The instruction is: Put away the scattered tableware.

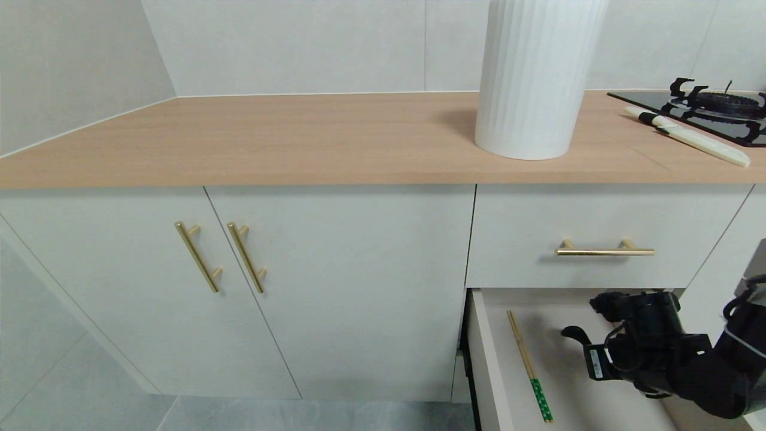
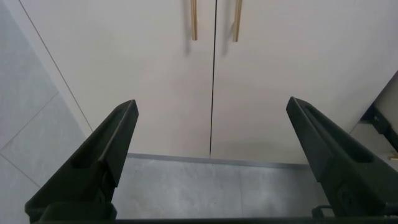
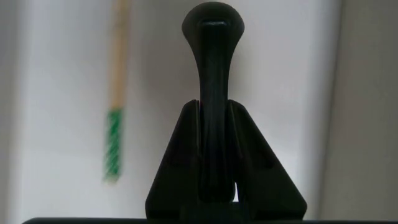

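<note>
The lower drawer at the bottom right stands pulled out. A pair of wooden chopsticks with green ends lies on its pale floor. My right gripper hangs over the drawer, to the right of the chopsticks, shut on a slim black utensil whose rounded end sticks out beyond the fingers. In the right wrist view the gripper clamps the black utensil, with the chopsticks lying beside it. My left gripper is open and empty, low in front of the cabinet doors.
On the wooden countertop stand a tall ribbed white vase and, far right, a white-bladed knife beside a black stove. A shut drawer with a brass handle sits above the open one. Two cabinet doors carry brass handles.
</note>
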{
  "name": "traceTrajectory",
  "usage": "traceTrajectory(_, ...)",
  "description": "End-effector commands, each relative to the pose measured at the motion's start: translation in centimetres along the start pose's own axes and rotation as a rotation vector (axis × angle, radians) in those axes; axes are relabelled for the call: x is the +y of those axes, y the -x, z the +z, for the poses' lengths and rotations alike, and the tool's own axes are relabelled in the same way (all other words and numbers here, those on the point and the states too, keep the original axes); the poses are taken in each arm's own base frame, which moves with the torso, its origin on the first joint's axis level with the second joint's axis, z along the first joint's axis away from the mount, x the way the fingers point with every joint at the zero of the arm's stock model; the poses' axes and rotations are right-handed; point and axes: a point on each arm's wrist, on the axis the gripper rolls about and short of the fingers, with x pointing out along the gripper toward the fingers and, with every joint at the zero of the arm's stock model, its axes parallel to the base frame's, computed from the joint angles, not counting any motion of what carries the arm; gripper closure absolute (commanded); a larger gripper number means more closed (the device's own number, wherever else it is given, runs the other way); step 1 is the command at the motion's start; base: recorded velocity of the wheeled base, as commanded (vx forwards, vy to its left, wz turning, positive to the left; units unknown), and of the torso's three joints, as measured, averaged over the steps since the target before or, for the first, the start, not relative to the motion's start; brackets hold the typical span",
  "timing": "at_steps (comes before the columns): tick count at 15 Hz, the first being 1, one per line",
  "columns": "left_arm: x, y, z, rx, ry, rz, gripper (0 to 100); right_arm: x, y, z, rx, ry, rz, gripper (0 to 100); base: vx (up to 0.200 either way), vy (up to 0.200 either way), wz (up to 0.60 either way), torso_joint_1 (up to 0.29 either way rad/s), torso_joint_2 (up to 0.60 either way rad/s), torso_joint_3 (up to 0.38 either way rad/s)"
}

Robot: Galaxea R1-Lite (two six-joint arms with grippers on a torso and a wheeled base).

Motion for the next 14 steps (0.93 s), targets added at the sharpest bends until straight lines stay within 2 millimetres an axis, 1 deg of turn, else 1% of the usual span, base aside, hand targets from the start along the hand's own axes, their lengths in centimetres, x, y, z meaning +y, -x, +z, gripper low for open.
traceTrajectory(1, 0.0, 0.0, 0.0, -0.001, 0.000, 0.001, 0, 0.2, -2.4, -2.4, 0.098, 0.011, -0.017, 100, 0.000, 0.000, 0.00, 0.000, 0.00, 0.000)
traceTrajectory(5, 0.0, 0.0, 0.0, -0.001, 0.000, 0.001, 0, 0.0, -3.5, -2.8, 0.073, 0.003, -0.050, 100, 0.000, 0.000, 0.00, 0.000, 0.00, 0.000)
traceTrajectory(11, 0.0, 0.0, 0.0, -0.001, 0.000, 0.001, 0, -0.2, -3.6, -2.8, 0.054, -0.006, -0.054, 100, 0.000, 0.000, 0.00, 0.000, 0.00, 0.000)
traceTrajectory(12, 0.0, 0.0, 0.0, -0.001, 0.000, 0.001, 0, -0.2, -3.5, -2.8, 0.049, -0.006, -0.054, 0, 0.000, 0.000, 0.00, 0.000, 0.00, 0.000)
traceTrajectory(14, 0.0, 0.0, 0.0, -0.001, 0.000, 0.001, 0, -0.2, -3.5, -2.7, 0.045, -0.007, -0.054, 0, 0.000, 0.000, 0.00, 0.000, 0.00, 0.000)
